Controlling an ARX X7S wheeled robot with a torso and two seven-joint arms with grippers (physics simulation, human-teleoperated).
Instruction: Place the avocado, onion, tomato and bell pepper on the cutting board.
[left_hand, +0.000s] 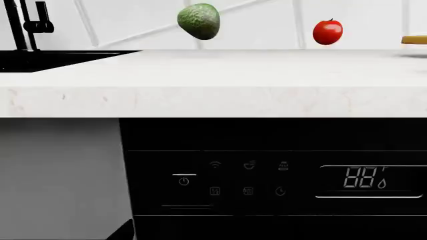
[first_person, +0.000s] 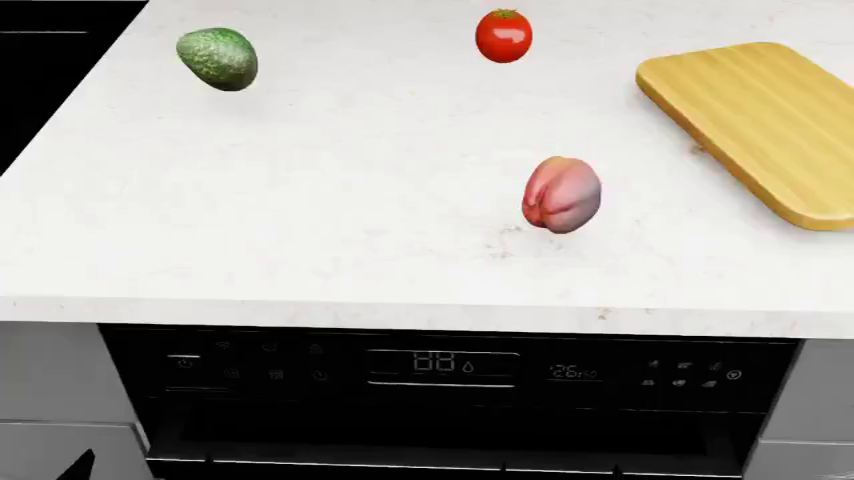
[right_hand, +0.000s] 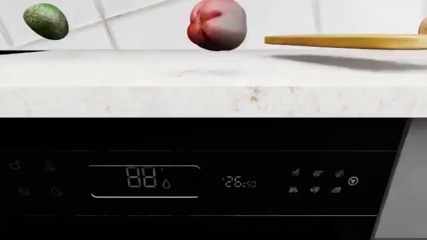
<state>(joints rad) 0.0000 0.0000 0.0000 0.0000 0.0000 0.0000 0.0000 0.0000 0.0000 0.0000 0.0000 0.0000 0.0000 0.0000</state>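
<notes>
On the white counter (first_person: 334, 220) the dark green avocado (first_person: 218, 58) lies at the far left and the glossy red tomato (first_person: 503, 36) at the far middle. The pinkish bell pepper (first_person: 562, 194) stands nearer the front edge. The wooden cutting board (first_person: 767, 120) lies bare at the right. A tan sliver (right_hand: 423, 25) above the board's far end may be the onion; I cannot tell. Both wrist cameras look at the counter front from slightly above its top. Only a dark tip (left_hand: 127, 231) shows by the left jaws, and the right gripper's tips just show.
A black dishwasher (first_person: 441, 365) with a lit control panel fills the front under the counter. A dark sink (left_hand: 53, 59) with a black faucet (left_hand: 27, 22) sits at the counter's left end. Grey cabinet fronts (left_hand: 60, 175) flank the dishwasher.
</notes>
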